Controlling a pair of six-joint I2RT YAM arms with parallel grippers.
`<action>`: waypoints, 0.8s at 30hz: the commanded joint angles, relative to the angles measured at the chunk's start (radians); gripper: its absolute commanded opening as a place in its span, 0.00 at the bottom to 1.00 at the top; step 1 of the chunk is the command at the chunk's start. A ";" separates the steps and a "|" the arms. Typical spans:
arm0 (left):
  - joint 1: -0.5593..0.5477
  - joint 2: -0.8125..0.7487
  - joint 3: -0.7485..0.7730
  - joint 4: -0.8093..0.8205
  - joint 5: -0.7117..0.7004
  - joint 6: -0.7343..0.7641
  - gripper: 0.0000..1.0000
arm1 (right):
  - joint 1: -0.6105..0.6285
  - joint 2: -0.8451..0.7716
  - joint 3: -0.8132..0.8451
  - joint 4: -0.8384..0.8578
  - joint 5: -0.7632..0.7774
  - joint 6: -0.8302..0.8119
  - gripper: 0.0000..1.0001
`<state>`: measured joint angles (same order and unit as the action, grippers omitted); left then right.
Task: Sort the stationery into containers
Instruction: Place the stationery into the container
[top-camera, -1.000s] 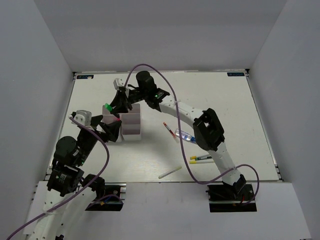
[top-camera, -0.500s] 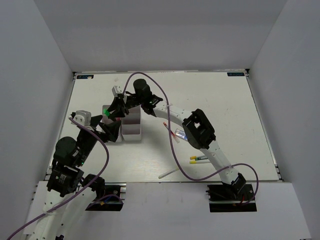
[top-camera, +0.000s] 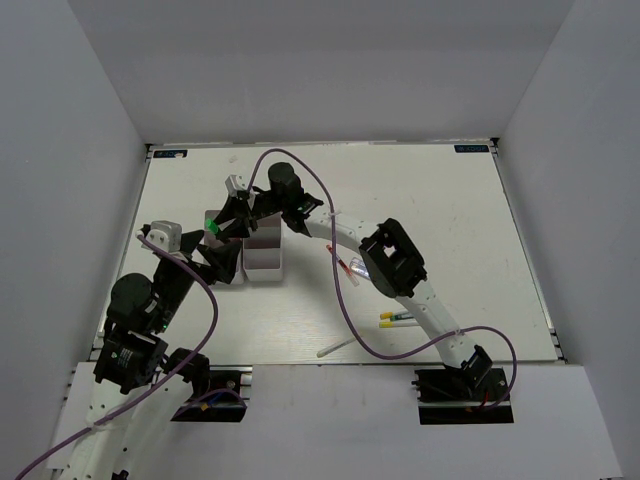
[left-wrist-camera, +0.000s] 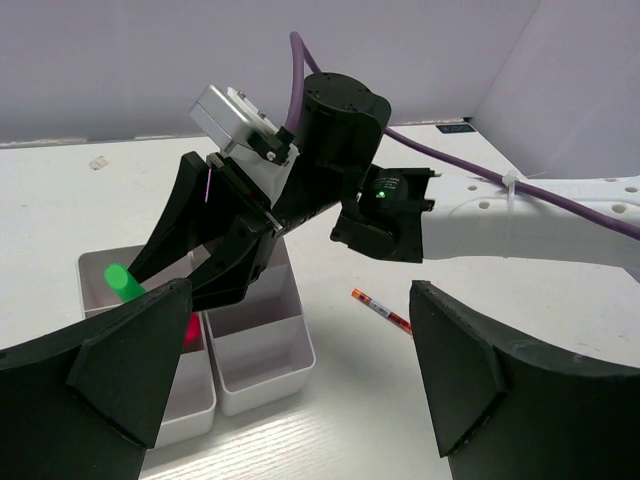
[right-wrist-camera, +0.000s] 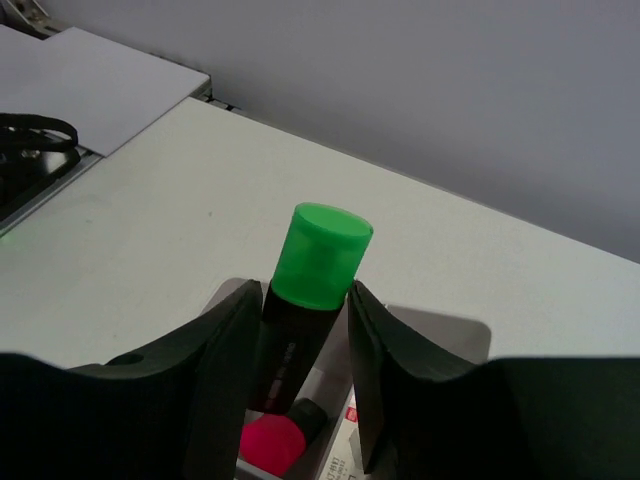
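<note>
White table (top-camera: 450, 220) carries everything here. Toward its left edge, the left gripper (top-camera: 224, 262) hovers at the near-left side of the bins (top-camera: 262, 250). Its jaws are spread wide with nothing between them.

The bins stand joined side by side in the left half of the table. Directly over the leftmost bin hangs the right gripper (right-wrist-camera: 303, 300), its arm reaching across from the right. Its fingers are clamped on the black body of the green highlighter (right-wrist-camera: 318, 255). The highlighter is tilted, with its cap sticking out past the fingertips. Its lower end dips toward the bin, but whether it touches anything inside cannot be told. Below it, in that same bin, lies the pink highlighter (right-wrist-camera: 270, 443).

Just right of the bins, the red pen (left-wrist-camera: 380, 308) lies on the bare table. Near it is the tube (top-camera: 357, 268), partly covered by the right arm. Further right and nearer the front edge lie the markers (top-camera: 400, 319), close together. The stick (top-camera: 335, 349) lies alone by the front edge, left of the markers.
</note>
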<state>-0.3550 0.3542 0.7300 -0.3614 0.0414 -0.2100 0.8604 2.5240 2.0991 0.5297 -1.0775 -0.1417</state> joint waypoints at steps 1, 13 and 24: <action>0.007 -0.004 -0.001 0.013 -0.003 0.008 0.99 | 0.002 -0.008 0.032 0.076 -0.038 0.030 0.47; 0.007 0.005 -0.001 0.013 0.029 -0.002 0.99 | -0.006 -0.125 0.050 -0.092 -0.042 0.004 0.54; 0.007 0.233 0.019 0.068 0.294 -0.058 0.85 | -0.173 -0.470 -0.088 -0.675 0.762 -0.090 0.00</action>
<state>-0.3550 0.4911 0.7311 -0.2947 0.2039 -0.2562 0.7803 2.2135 2.0743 -0.0162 -0.7197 -0.2901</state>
